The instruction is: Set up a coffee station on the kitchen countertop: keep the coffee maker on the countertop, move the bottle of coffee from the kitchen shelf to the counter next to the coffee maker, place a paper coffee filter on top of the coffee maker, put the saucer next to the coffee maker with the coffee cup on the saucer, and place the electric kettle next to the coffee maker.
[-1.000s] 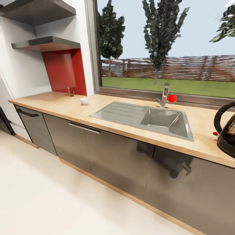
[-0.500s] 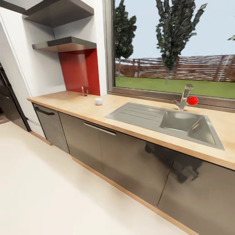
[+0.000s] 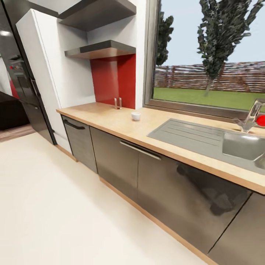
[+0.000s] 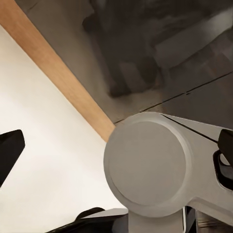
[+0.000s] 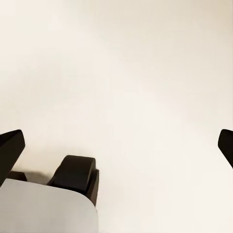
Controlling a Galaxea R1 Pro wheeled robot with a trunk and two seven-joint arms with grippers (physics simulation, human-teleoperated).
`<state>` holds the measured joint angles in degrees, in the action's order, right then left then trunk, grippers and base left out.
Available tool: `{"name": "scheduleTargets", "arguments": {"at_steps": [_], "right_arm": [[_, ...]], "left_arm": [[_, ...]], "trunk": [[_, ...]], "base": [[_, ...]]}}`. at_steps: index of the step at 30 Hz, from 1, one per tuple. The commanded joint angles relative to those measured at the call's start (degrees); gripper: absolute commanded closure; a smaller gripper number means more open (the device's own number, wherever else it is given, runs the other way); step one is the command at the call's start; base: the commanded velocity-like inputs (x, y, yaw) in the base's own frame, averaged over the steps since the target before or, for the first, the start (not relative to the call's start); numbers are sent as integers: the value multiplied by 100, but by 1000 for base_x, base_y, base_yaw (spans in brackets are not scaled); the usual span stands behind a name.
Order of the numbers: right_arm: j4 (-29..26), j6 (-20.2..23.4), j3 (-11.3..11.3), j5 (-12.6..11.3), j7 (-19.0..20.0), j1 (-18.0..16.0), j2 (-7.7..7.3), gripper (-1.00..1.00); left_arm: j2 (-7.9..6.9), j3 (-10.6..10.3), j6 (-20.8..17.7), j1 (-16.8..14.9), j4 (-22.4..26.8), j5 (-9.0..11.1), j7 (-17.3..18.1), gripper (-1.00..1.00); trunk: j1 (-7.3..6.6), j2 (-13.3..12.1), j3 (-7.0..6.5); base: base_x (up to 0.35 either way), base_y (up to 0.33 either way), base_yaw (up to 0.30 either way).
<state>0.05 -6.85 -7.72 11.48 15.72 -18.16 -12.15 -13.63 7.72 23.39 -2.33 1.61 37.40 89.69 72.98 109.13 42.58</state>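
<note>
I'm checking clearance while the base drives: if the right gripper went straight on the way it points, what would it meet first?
Most likely the pale floor. In the right wrist view the right gripper has its fingers wide apart, with bare floor ahead and nothing between. How far off the floor lies cannot be judged.

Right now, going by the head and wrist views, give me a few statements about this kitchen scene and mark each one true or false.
1. The coffee cup stands on the kitchen countertop. True.
2. The cup sits inside the sink. False: it stands on bare counter, apart from the sink.
3. A red object shows beside the faucet. True.
4. The right gripper clamps a bottle. False: its fingers are spread with only floor between them.
5. The wall panel under the kitchen shelf is blue. False: it is red.
</note>
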Motion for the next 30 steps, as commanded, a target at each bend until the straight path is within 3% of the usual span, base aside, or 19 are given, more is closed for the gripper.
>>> {"name": "scheduleTargets", "arguments": {"at_steps": [1, 14, 30], "right_arm": [[4, -19, -51, 56, 17, -3, -4, -100], [4, -18, -54, 56, 21, -3, -15, -100], [3, -18, -50, 56, 11, -3, -7, -100]], "left_arm": [[0, 45, 43, -4, -4, -32, 12, -100], [0, 45, 43, -4, -3, -33, 6, -100], [0, 45, 43, -4, -3, -35, 4, -100]], "trunk": [[2, 2, 5], [2, 2, 5], [2, 2, 5]], "base": [[278, 218, 72], [295, 203, 28], [254, 223, 250]]}}
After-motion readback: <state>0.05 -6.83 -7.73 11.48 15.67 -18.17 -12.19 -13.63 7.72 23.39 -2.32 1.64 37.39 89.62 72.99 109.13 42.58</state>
